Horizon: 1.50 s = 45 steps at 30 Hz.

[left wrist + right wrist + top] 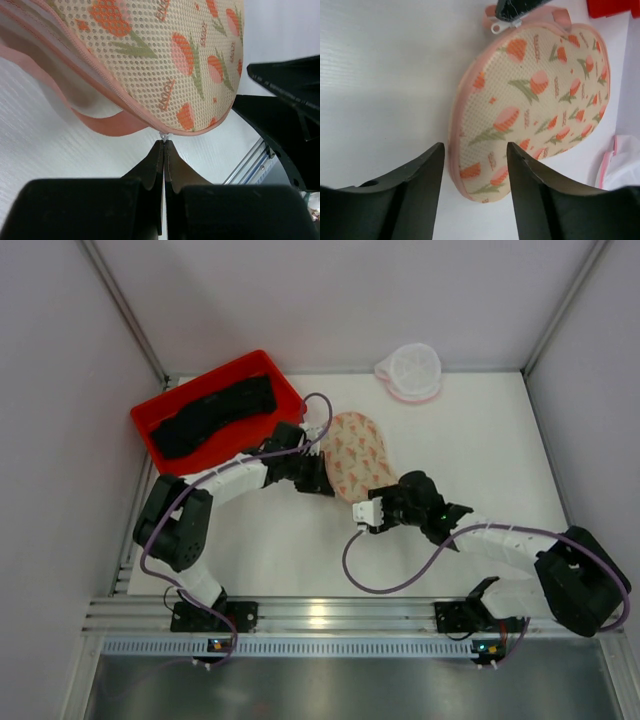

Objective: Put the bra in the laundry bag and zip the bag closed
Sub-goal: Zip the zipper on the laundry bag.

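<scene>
Top external view: the bra [215,420], a soft black band of fabric, lies curled in a red plastic tray [146,422] at the far left. The laundry bag [410,370], a small round pouch of see-through white mesh with pink edging, sits at the table's far edge, well apart from both arms. Neither is held. Both arms attend instead to a peach oval case [360,455] of fine mesh, printed with flowers and trimmed in pink. The left gripper [164,146] is pressed together, pinching the case's small white zip tab [164,135]. The right gripper [475,147] is spread, straddling the case's rounded near end. Packing seems to have begun with unzipping the case; once it is open, an arm must let go and reach for the bra.
</scene>
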Motion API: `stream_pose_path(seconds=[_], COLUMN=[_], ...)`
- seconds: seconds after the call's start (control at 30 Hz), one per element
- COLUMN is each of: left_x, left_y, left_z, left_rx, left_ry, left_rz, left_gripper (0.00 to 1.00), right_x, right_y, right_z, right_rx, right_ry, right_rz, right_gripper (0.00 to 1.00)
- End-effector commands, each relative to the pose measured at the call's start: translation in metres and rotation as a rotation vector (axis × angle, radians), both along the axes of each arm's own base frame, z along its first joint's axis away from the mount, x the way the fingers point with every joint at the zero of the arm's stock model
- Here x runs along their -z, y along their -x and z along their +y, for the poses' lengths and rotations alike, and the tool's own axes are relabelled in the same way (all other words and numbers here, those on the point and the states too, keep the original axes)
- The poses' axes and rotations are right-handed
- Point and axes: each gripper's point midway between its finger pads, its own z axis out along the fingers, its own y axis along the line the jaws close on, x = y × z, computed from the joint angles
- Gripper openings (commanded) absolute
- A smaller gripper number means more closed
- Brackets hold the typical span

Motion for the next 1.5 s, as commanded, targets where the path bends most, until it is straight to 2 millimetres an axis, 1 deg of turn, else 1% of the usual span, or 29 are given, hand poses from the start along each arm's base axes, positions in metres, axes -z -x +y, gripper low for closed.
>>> stream_pose_path(seconds=[0.0,0.03,0.1,0.13,0.2,0.27,0.4,0.43,0.47,0.6,0.67,0.7,0.73,0.8,0.83,0.9,0.93,0.97,1.03,1.07,1.1,1.13,1.17,1.2,1.27,1.3,1.37,1.4,1.47], left_x=[-0.010,-0.010,-0.013,-0.013,-0.014,-0.017,-0.019,-0.020,-0.021,-0.019,-0.019,-0.019,-0.019,-0.019,-0.019,-0.015,-0.013,-0.012,-0.006,-0.004,-0.001,0.000,0.000,0.003,0.003,0.003,0.004,0.004,0.001], left_y=[0.000,0.003,0.010,0.011,0.019,0.023,0.029,0.028,0.029,0.032,0.033,0.034,0.033,0.034,0.033,0.030,0.030,0.023,0.019,0.009,0.005,0.002,-0.007,-0.012,-0.020,-0.023,-0.028,-0.029,-0.028], left_z=[-0.006,-0.007,-0.013,-0.014,-0.019,-0.024,-0.029,-0.030,-0.031,-0.031,-0.032,-0.032,-0.032,-0.031,-0.030,-0.027,-0.025,-0.021,-0.016,-0.009,-0.005,-0.001,0.006,0.012,0.019,0.021,0.026,0.026,0.023], left_rx=[0.010,0.014,0.029,0.030,0.045,0.045,0.045,0.045,0.045,0.039,0.045,0.045,0.046,0.048,0.048,0.040,0.035,0.023,0.012,-0.014,-0.024,-0.030,-0.044,-0.059,-0.069,-0.075,-0.077,-0.077,-0.069], left_ry=[0.044,0.049,0.059,0.060,0.070,0.084,0.097,0.097,0.101,0.100,0.105,0.103,0.103,0.099,0.095,0.080,0.068,0.052,0.034,0.021,0.009,-0.001,-0.011,-0.029,-0.045,-0.051,-0.070,-0.074,-0.056], left_rz=[0.021,0.031,0.045,0.044,0.062,0.072,0.087,0.086,0.088,0.109,0.113,0.113,0.107,0.099,0.094,0.081,0.086,0.065,0.077,0.074,0.073,0.073,0.056,0.043,0.020,0.008,-0.006,-0.016,-0.005], left_gripper=[0.00,0.00,0.00,0.00,0.00,0.00,0.00,0.00,0.00,0.00,0.00,0.00,0.00,0.00,0.00,0.00,0.00,0.00,0.00,0.00,0.00,0.00,0.00,0.00,0.00,0.00,0.00,0.00,0.00], right_x=[-0.016,-0.026,-0.036,-0.042,-0.047,-0.044,-0.035,-0.034,-0.028,-0.027,-0.025,-0.025,-0.026,-0.023,-0.021,-0.021,-0.018,-0.020,-0.015,-0.018,-0.014,-0.013,-0.016,-0.012,-0.011,-0.008,-0.005,-0.002,0.000], right_y=[-0.008,-0.009,-0.009,-0.007,-0.004,0.003,0.009,0.009,0.008,-0.001,-0.004,-0.006,-0.009,-0.011,-0.010,-0.008,-0.006,-0.005,-0.001,0.000,0.004,0.003,0.004,0.004,0.003,0.001,0.000,-0.004,-0.008], right_z=[-0.003,0.002,0.009,0.016,0.025,0.035,0.048,0.051,0.051,0.056,0.057,0.057,0.057,0.053,0.051,0.047,0.043,0.041,0.033,0.031,0.027,0.022,0.020,0.012,0.006,-0.002,-0.012,-0.020,-0.028], right_rx=[0.029,0.020,0.029,0.015,0.016,-0.016,-0.047,-0.047,-0.043,-0.025,-0.012,-0.003,0.002,0.013,0.014,0.014,0.017,0.014,0.014,0.008,0.005,0.010,0.007,0.019,0.022,0.035,0.028,0.046,0.052], right_ry=[-0.044,-0.063,-0.108,-0.119,-0.144,-0.147,-0.140,-0.138,-0.127,-0.127,-0.123,-0.122,-0.124,-0.111,-0.097,-0.092,-0.083,-0.085,-0.074,-0.080,-0.073,-0.070,-0.076,-0.065,-0.064,-0.058,-0.050,-0.042,-0.023], right_rz=[-0.010,-0.006,0.016,0.023,0.050,0.070,0.076,0.078,0.089,0.082,0.083,0.080,0.067,0.048,0.049,0.051,0.060,0.050,0.053,0.044,0.050,0.049,0.040,0.048,0.045,0.046,0.031,0.028,0.017], right_gripper=[0.58,0.62,0.62,0.62,0.62,0.62,0.61,0.62,0.61,0.61,0.51,0.37,0.29,0.16,0.08,0.00,0.00,0.00,0.00,0.00,0.00,0.00,0.00,0.00,0.00,0.00,0.00,0.01,0.11])
